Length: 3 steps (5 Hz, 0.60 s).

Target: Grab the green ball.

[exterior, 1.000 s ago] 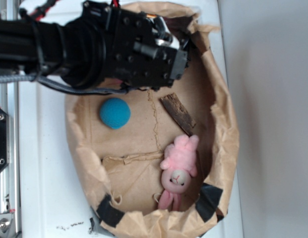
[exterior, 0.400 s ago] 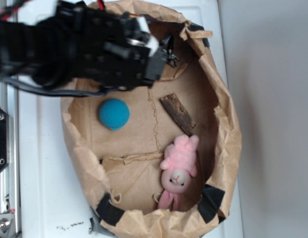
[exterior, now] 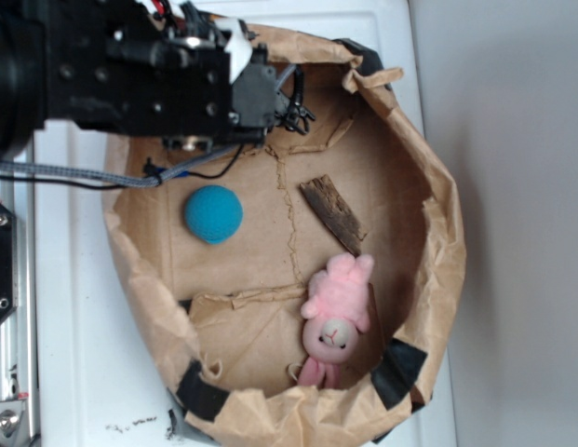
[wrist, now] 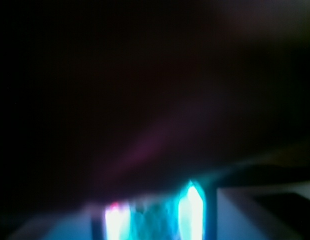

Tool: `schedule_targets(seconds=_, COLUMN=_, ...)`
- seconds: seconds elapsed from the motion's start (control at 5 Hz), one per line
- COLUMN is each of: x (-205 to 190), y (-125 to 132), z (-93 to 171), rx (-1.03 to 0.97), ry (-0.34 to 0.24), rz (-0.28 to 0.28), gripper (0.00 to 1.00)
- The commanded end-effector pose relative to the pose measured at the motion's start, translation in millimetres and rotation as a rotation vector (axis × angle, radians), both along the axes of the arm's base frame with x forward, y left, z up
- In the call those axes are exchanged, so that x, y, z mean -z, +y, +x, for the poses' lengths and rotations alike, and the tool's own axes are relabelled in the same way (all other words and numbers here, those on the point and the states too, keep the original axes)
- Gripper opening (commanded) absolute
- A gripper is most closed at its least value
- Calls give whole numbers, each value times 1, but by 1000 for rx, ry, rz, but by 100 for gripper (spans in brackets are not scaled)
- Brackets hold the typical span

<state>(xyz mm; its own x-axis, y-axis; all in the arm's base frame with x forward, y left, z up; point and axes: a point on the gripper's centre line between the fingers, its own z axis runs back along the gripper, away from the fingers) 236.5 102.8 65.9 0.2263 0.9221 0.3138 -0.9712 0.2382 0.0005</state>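
Three loose things lay in your paper bag [exterior: 436, 233] in the exterior view: a blue ball [exterior: 214, 213] on the left side of its floor, a strip of bark [exterior: 333, 213] near the middle, and a pink plush rabbit [exterior: 336, 318] toward the lower right. Your black arm [exterior: 112, 79] covered the upper left of the bag, and your gripper [exterior: 290, 100] sat just inside the bag's top rim, up and to the right of the blue ball and clear of it. You could not tell how far its fingers stood apart, nor whether they had anything between them. You could not find the green ball in the exterior view. Your wrist view was almost wholly dark, with only a blurred teal patch at the bottom edge between two bright streaks, too smeared to name. Black tape [exterior: 201, 395] patched the bag's lower rim. The bag stood on a white table [exterior: 74, 307], with a grey wall [exterior: 521, 223] to the right.
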Motion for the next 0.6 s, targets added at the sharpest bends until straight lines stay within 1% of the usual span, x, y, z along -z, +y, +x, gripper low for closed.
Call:
schedule_targets(seconds=0.0, x=-63, y=-6, z=-4, rx=230, ry=6, rz=-137, gripper=0)
schedule_targets(seconds=0.2, x=-70, y=-13, z=-19, rx=368, ry=-31, rz=-175, gripper=0)
schedule_targets(seconds=0.4, x=-70, y=-17, z=-26, rx=520, ry=-77, rz=-165, gripper=0)
